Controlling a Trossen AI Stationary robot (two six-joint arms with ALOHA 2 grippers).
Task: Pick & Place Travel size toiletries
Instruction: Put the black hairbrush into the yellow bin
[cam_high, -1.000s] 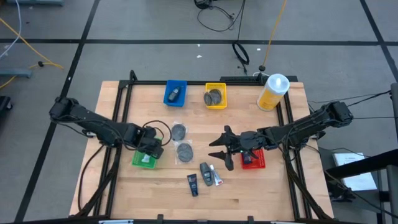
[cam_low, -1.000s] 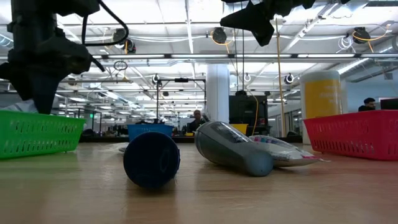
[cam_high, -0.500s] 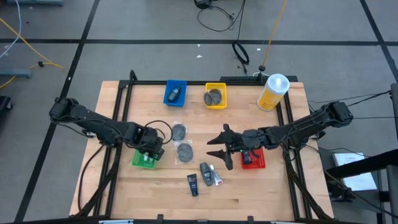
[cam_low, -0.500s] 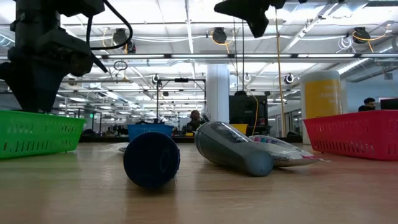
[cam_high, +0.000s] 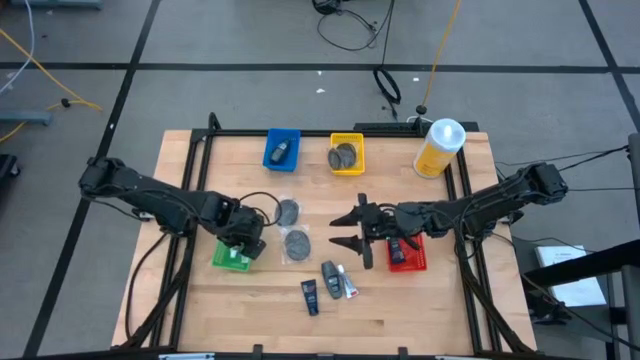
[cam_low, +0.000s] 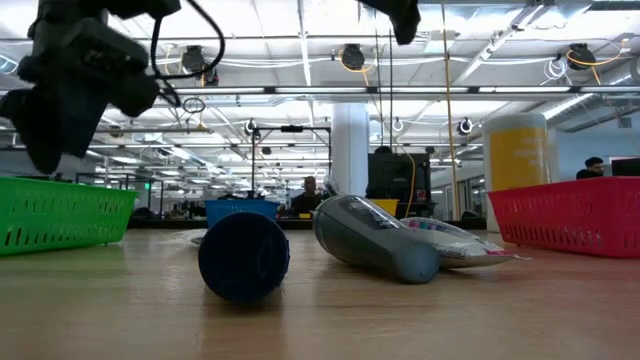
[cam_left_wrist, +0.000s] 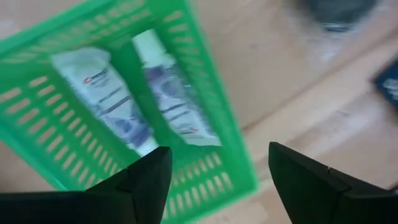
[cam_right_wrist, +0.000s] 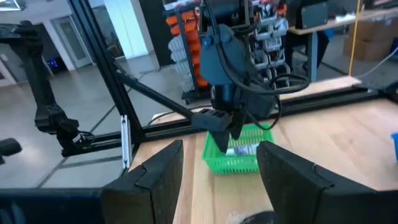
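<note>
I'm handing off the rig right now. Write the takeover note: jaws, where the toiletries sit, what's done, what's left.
Left gripper: jaws open, empty, over the green tray.
Right gripper: jaws open, empty, above mid-table.
Done: two white tubes in the green tray; a dark bottle in the blue tray; discs in the yellow tray.
Left: two grey discs mid-table, and two dark bottles plus a tube at the front.

Light wooden table top (cam_high: 400, 300) framed by black metal rails. Four small plastic mesh trays set on it: blue tray (cam_high: 283, 149) and yellow tray (cam_high: 347, 153) side by side near far edge, green tray (cam_high: 231, 256) at left, red tray (cam_high: 405, 255) at right. Big yellow bottle with white cap (cam_high: 440, 147) stood upright at far right corner. Black cables (cam_high: 350, 25) laid on grey floor beyond table.
</note>
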